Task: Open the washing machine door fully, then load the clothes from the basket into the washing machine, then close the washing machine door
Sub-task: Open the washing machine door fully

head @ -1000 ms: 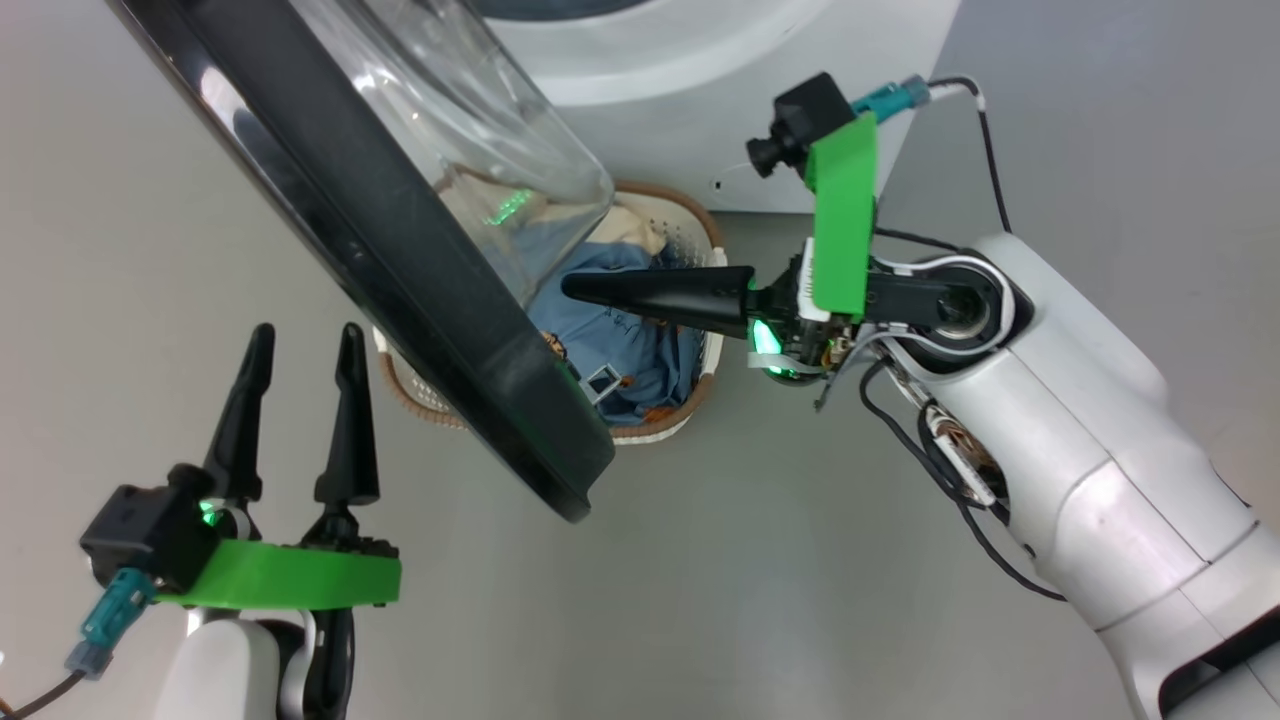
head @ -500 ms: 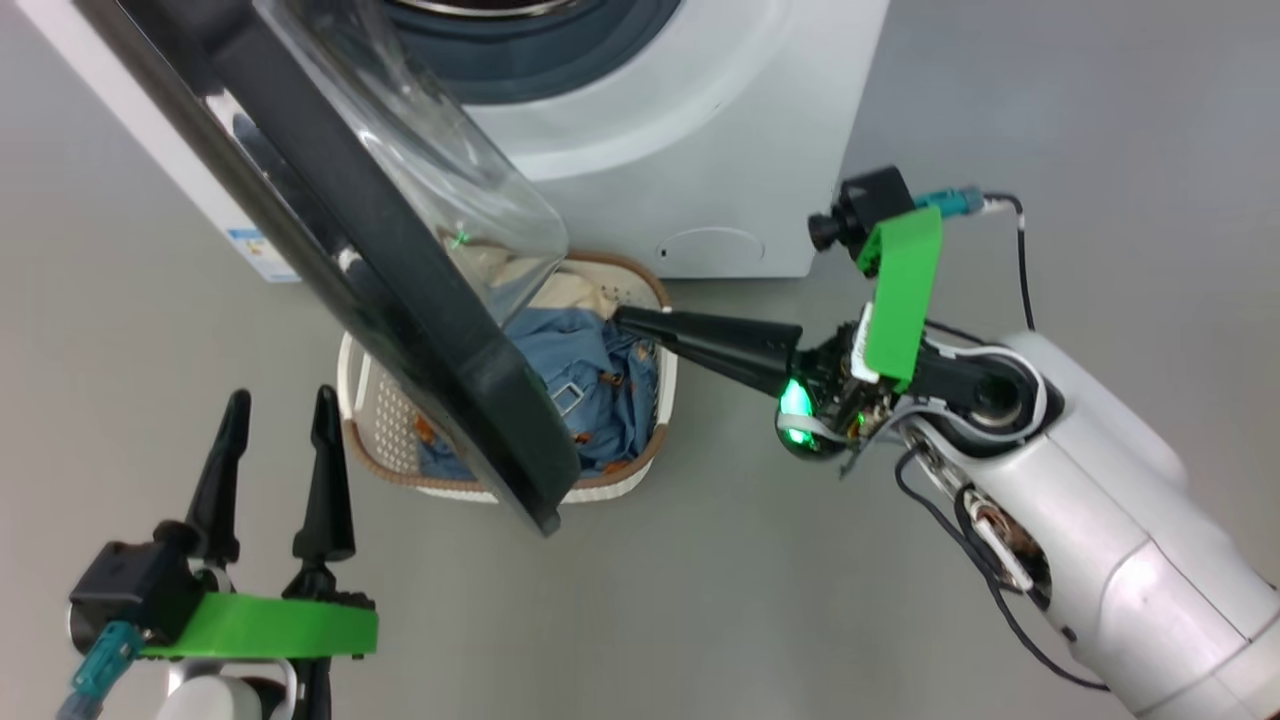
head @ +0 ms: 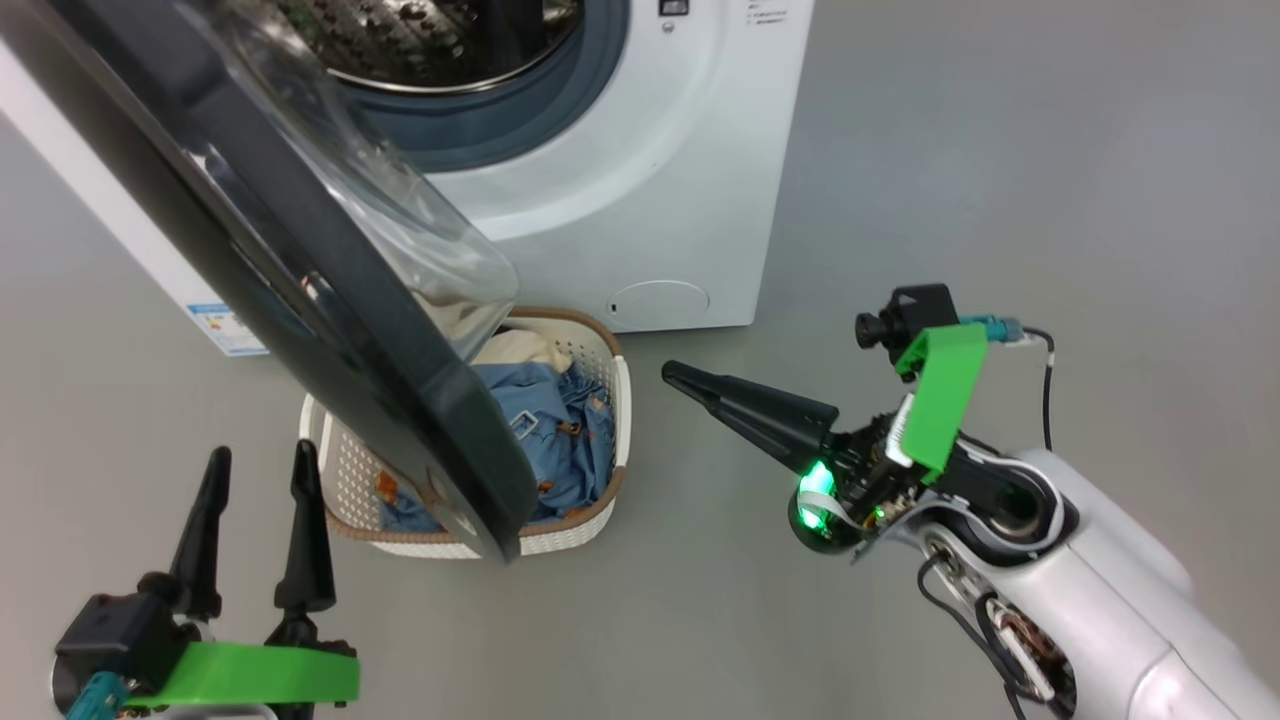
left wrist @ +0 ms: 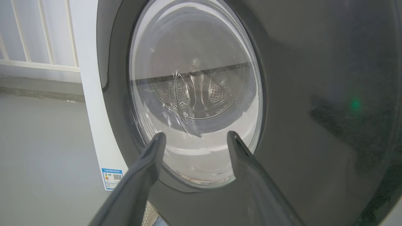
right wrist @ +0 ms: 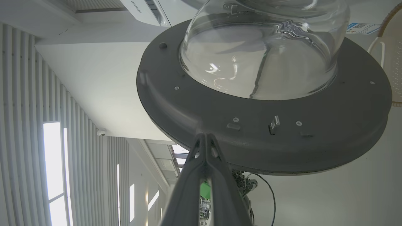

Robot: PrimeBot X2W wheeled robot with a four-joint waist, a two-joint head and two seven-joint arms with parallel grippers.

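Right hand withdrawn from basket, now beside it.

One washing machine, with one door, one blue sticker and one round flap on its front. One basket lies between the two tools, the left tool and the right tool. The clothes in it count at least two: one blue mass beside the right tool's tip, which may be more than one piece, and one cream piece. Each tool has two dark fingers, four in all. Behind each tool sits one green bracket, two altogether.
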